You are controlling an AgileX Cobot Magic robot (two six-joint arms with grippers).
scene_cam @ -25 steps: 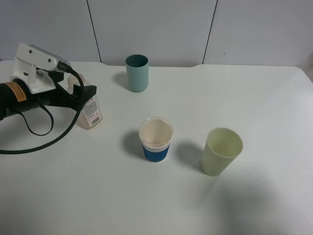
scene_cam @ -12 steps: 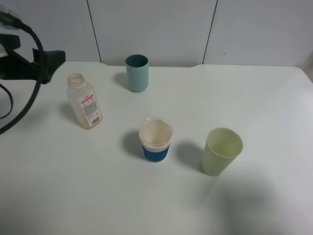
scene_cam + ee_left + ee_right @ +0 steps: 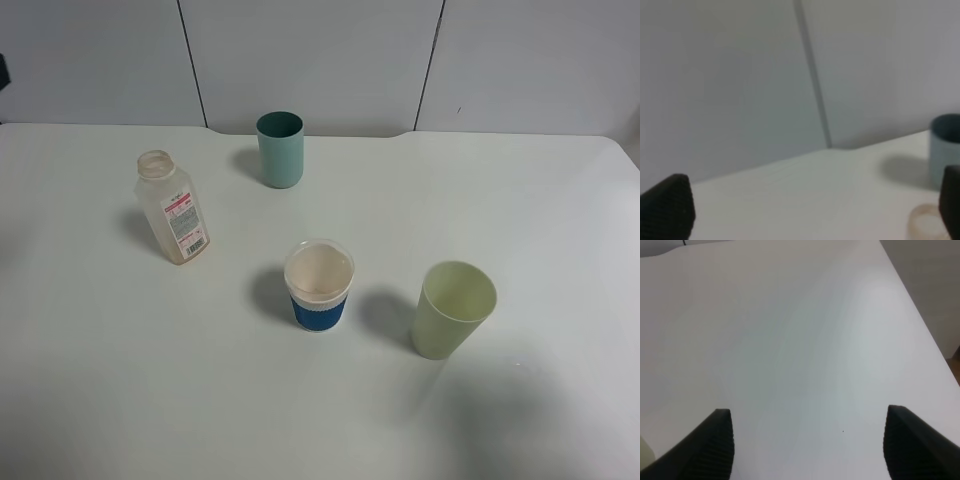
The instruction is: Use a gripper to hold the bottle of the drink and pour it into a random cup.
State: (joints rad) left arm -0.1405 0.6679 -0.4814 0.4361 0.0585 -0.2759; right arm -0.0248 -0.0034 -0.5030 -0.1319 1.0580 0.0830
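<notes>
The bottle (image 3: 172, 207) stands upright and alone on the left of the white table (image 3: 520, 200), uncapped, with a pale brownish drink showing through its wall. The teal cup (image 3: 280, 148) stands behind it to the right, near the back wall. My left gripper (image 3: 810, 210) is open and hangs above the table's back left, its fingertips (image 3: 667, 207) wide apart; the bottle's mouth (image 3: 925, 222) and the teal cup (image 3: 946, 150) show by one finger. My right gripper (image 3: 812, 445) is open over bare table, with nothing between its fingers. Only a dark sliver of the left gripper, and nothing of the right, shows in the exterior high view.
A short blue-and-white cup (image 3: 319, 285) stands at the middle of the table. A pale yellow-green cup (image 3: 453, 308) stands to its right. Grey wall panels (image 3: 320, 60) close off the back edge. The table's right edge (image 3: 920, 330) shows in the right wrist view.
My left arm has let go of the bottle and drawn back up and to the left, almost out of the exterior high view. The bottle stays standing where it was.
</notes>
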